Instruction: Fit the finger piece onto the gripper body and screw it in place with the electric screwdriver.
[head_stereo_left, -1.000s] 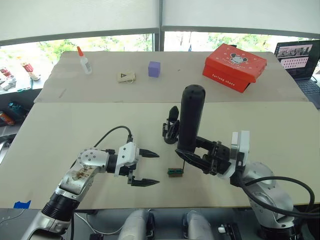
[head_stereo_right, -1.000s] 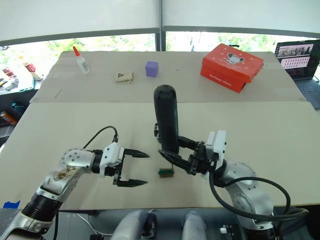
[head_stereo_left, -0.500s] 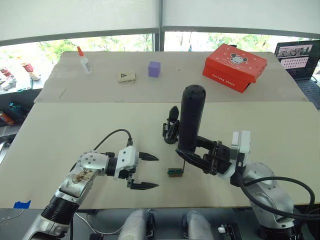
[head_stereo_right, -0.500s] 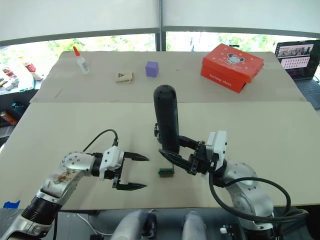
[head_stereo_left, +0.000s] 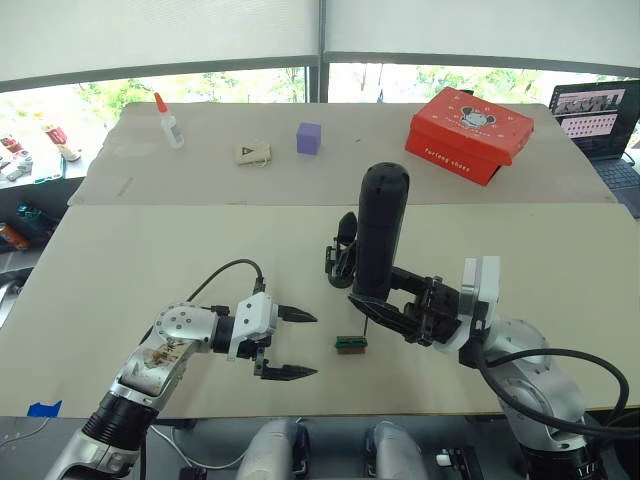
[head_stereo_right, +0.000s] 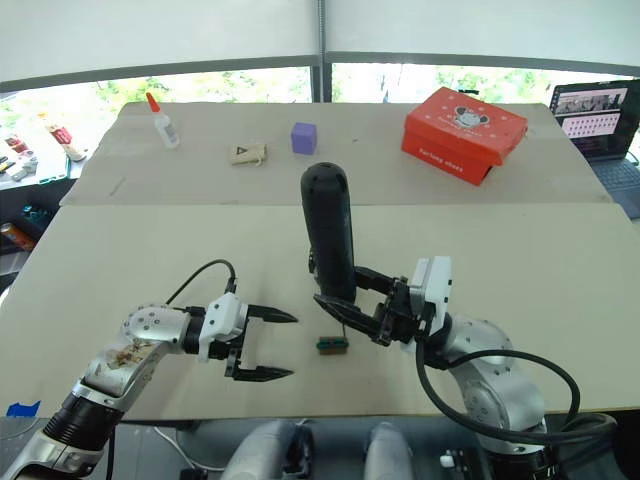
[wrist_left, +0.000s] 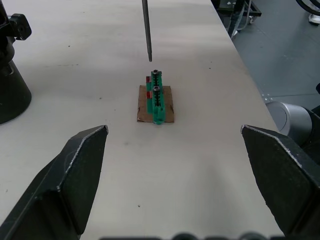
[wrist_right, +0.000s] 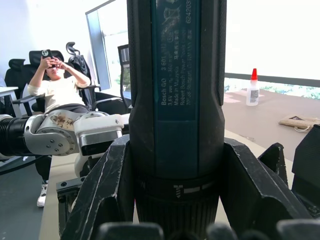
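Gripping the electric screwdriver (head_stereo_left: 381, 235) upright, the right pincer (head_stereo_left: 392, 305) is clamped round its lower end, the thin bit poised just above a small green block (head_stereo_left: 350, 345) on the surface (head_stereo_left: 120, 260). The gripper body (head_stereo_left: 341, 258) stands just behind the tool. The left pincer (head_stereo_left: 290, 343) gapes wide, empty, facing the block.

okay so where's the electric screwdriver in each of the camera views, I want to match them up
Left eye: screwdriver upright at centre, in the right gripper.
Right eye: upright at centre, bit down above the green block.
Left wrist: just its thin bit, ending above the block.
Right wrist: its barrel up close between the fingers.
Shared landmark: the green block; in the right wrist view, the glue bottle.
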